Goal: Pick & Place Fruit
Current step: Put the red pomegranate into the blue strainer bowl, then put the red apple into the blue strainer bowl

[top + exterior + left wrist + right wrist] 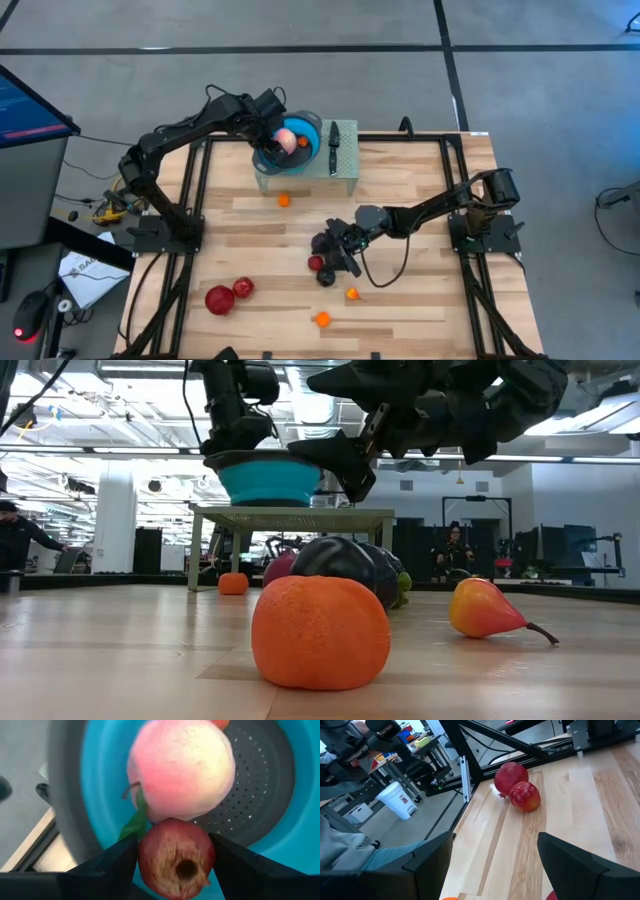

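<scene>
My left gripper (175, 851) is over the round blue bowl (312, 128), letting go of a dark red fruit (176, 862). A pale pink fruit (182, 767) with a green leaf lies in the bowl. My right gripper (345, 247) hangs open above the middle of the table, over a dark purple fruit (322, 242), touching nothing. Another purple fruit (326, 278) and a small red one (315, 263) lie close by. Two red fruits (518, 786) rest side by side near the left front. Small orange fruits (284, 200) (352, 294) (321, 320) lie scattered on the wood. My left gripper has the dark red fruit between its two fingers (117, 862), one on each side (145, 855). The fingers come from above, pointing down into the bowl. The fruit has its dimpled end (186, 869) toward the wrist camera. It sits right by the pink fruit; touching or not, I cannot tell.
The bowl stands on a small grey-green stand (345, 172) at the table's far edge, with a black-handled knife (333, 145) beside it. In the low view an orange fruit (320, 632) and a pear-shaped one (485, 610) lie near the front. Bare wood (430, 180) lies to the far right.
</scene>
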Robot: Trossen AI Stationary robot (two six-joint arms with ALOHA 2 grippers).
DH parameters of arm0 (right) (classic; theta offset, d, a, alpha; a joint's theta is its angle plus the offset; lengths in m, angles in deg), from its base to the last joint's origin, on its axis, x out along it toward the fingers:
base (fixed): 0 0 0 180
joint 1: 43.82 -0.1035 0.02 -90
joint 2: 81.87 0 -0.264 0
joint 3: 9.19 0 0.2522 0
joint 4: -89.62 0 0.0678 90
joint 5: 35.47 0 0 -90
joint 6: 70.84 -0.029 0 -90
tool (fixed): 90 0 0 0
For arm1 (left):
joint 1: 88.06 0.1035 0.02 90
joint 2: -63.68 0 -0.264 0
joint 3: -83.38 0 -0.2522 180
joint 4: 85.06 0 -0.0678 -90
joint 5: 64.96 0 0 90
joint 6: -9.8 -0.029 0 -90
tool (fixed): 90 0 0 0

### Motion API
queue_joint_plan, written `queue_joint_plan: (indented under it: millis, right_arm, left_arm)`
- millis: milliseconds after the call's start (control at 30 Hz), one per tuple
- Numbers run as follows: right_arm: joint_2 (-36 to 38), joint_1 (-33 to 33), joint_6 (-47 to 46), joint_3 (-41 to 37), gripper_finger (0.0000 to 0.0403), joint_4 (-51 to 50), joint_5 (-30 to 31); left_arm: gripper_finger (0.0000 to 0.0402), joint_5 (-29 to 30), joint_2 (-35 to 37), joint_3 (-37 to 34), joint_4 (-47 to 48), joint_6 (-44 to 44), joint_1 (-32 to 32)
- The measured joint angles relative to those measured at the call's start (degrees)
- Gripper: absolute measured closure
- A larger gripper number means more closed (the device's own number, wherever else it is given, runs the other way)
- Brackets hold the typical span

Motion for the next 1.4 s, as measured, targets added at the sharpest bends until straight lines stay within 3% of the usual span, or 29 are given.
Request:
queue_joint_plan:
  millis: [767, 1233, 1400]
  right_arm:
    - [0.02, 0.0, 0.02, -0.01, 0.0117, 0.0, -0.01]
    - [0.02, 0.0, 0.02, 0.01, 0.0117, 0.0, 0.01]
    - [0.02, 0.18, 0.02, -0.01, 0.0117, -0.02, 0.0]
  left_arm:
    - [0.0117, 1.09, 0.39, -0.33, -3.8, -0.87, 0.01]
    - [0.0117, 1.55, 9.62, -0.33, -6.2, -1.35, 0.01]
    - [0.0117, 4.06, 15.17, -0.31, -7.03, -3.21, -3.14]
